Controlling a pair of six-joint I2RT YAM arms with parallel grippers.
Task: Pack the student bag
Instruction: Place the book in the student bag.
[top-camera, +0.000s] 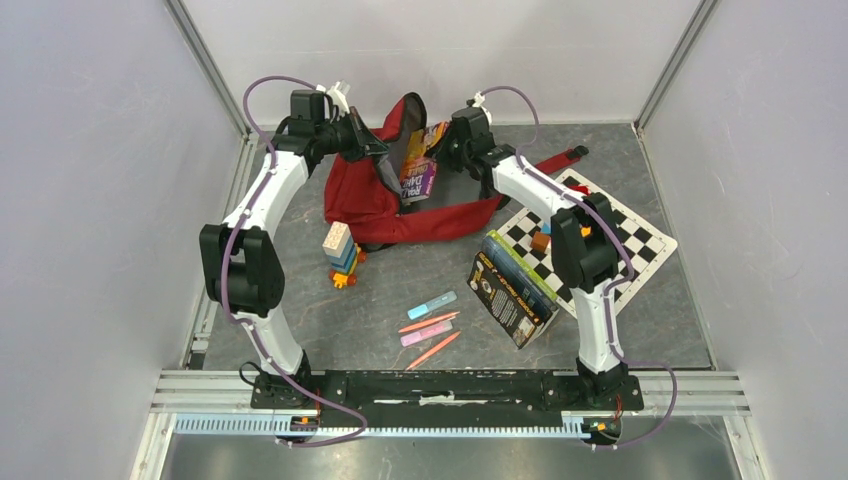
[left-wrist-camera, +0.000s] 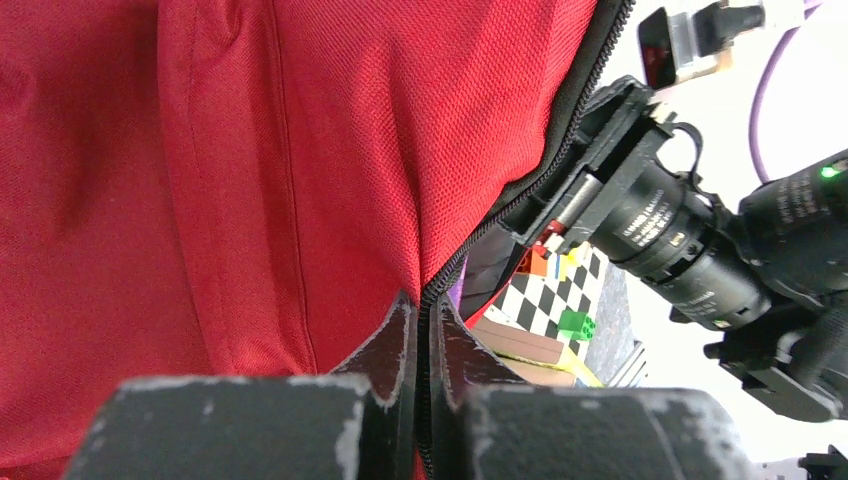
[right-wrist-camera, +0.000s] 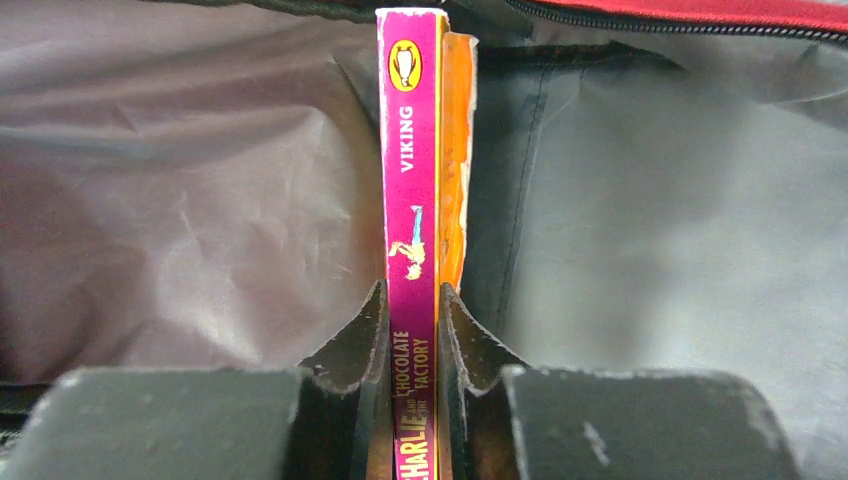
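Note:
The student bag (top-camera: 365, 205), dark red fabric, lies at the back of the table with its mouth held open. My left gripper (top-camera: 372, 143) is shut on the bag's zip edge (left-wrist-camera: 432, 295), lifting that flap. My right gripper (top-camera: 447, 150) is shut on a purple paperback book (top-camera: 420, 165) and holds it in the bag's opening. In the right wrist view the book's spine (right-wrist-camera: 411, 200) stands upright between the fingers, with the bag's dark lining (right-wrist-camera: 650, 230) behind it. Red bag fabric (left-wrist-camera: 250, 170) fills much of the left wrist view.
A stack of toy blocks (top-camera: 340, 255) stands in front of the bag. Several pens and markers (top-camera: 430, 325) lie near the table's middle. Books (top-camera: 512, 288) rest by a chessboard (top-camera: 600, 235) with small blocks on the right.

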